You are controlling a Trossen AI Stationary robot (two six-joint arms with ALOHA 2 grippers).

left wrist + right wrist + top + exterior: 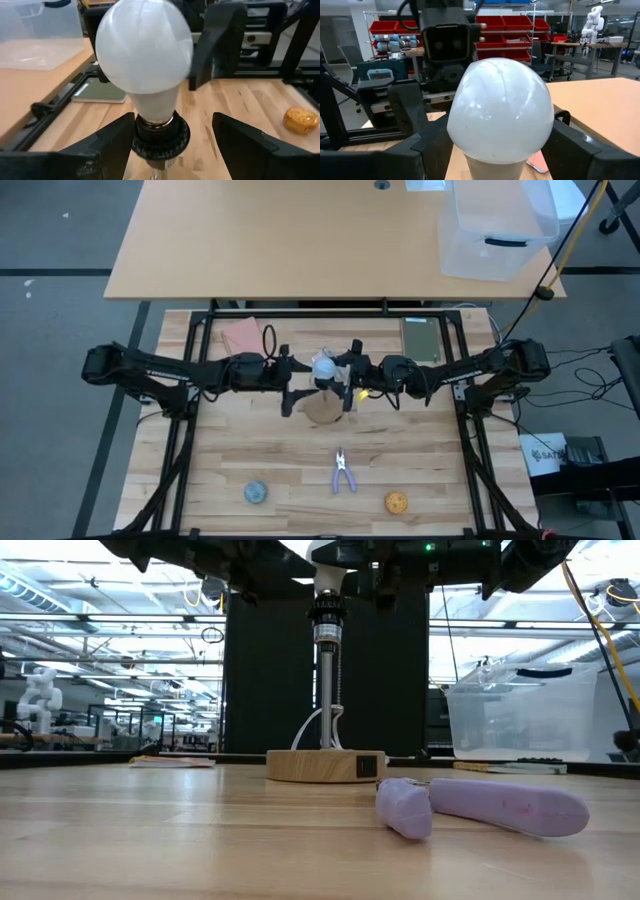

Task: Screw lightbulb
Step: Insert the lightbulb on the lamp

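Lightbulb [144, 55] sat upright in black socket [159, 137] atop lamp post on round wooden stand [326, 764], table centre. Left gripper [170, 142] spread open, flanking socket without contact. Right gripper [490, 150] open around bulb. Low and high views showed purple-handled pliers [480, 806]; high view showed blue-grey ball [256, 492], orange ball [396, 502].

lightbulb [323, 367] atop stand [325, 409], btwn both arms

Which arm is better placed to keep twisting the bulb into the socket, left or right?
Probably the right. The right claw has its fingers on either side of the bulb, ready to turn it. The left claw sits lower, straddling the black socket, so it suits steadying.
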